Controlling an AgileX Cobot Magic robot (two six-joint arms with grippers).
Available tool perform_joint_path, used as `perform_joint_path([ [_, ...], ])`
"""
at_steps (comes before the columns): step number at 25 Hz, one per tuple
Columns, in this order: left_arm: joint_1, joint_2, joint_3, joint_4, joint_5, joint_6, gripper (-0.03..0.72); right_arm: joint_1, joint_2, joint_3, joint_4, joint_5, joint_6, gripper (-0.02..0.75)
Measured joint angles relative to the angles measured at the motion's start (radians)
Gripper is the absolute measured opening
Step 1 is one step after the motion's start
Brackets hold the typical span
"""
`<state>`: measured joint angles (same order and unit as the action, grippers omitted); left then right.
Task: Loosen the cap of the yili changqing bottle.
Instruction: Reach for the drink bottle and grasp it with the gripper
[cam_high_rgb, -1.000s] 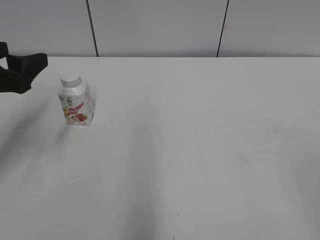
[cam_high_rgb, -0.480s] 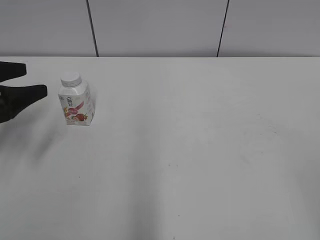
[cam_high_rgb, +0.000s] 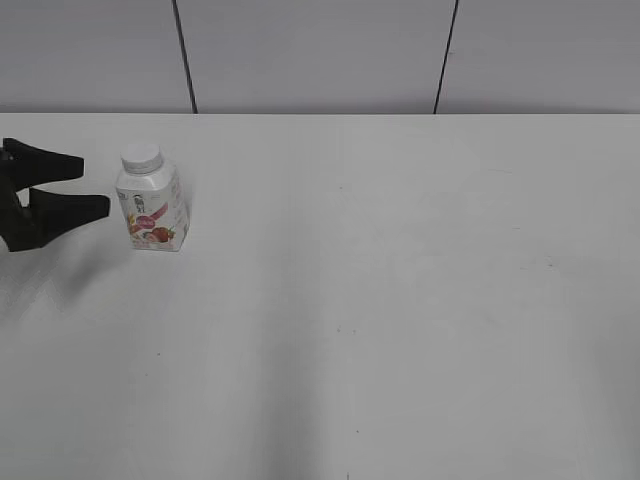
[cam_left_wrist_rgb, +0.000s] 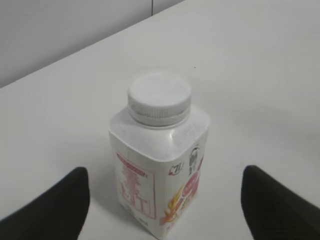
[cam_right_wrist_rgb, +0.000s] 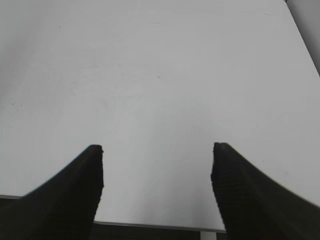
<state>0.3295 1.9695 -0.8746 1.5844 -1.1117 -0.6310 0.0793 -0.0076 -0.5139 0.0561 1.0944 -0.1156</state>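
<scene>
The yili changqing bottle (cam_high_rgb: 152, 208) (cam_left_wrist_rgb: 160, 165) stands upright on the white table at the far left, white with a pink-red strawberry label. Its round white cap (cam_high_rgb: 141, 158) (cam_left_wrist_rgb: 159, 98) sits screwed on the neck. My left gripper (cam_high_rgb: 92, 185) (cam_left_wrist_rgb: 165, 192) is open just left of the bottle, fingers pointing at it and apart from it. In the left wrist view the two black fingertips (cam_left_wrist_rgb: 55, 205) stand wide on either side of the bottle's lower body without touching. My right gripper (cam_right_wrist_rgb: 157, 165) is open over bare table with nothing between its fingers; it is out of the exterior view.
The white table (cam_high_rgb: 400, 280) stretches wide to the right of the bottle. A grey panelled wall (cam_high_rgb: 320, 55) rises behind its far edge. The right wrist view shows the table's near edge (cam_right_wrist_rgb: 155, 225) below the fingers.
My left gripper has come down and moved right toward the bottle, its two fingers now level with the bottle's body. The bottle has not moved.
</scene>
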Motion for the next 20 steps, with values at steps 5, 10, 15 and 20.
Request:
perform_joint_path([
  [5,0.004,0.138,-0.160,0.132,-0.076,0.001,0.565,0.000,0.000,0.000,0.000,0.000,0.000,0.534],
  [10,0.004,0.257,-0.313,0.227,-0.088,-0.032,0.565,0.000,0.000,0.000,0.000,0.000,0.000,0.534],
  [15,0.001,0.332,-0.417,0.247,-0.089,-0.047,0.565,0.000,0.000,0.000,0.000,0.000,0.000,0.534],
  [20,-0.019,0.373,-0.441,0.250,-0.090,-0.062,0.559,0.000,0.000,0.000,0.000,0.000,0.000,0.534],
])
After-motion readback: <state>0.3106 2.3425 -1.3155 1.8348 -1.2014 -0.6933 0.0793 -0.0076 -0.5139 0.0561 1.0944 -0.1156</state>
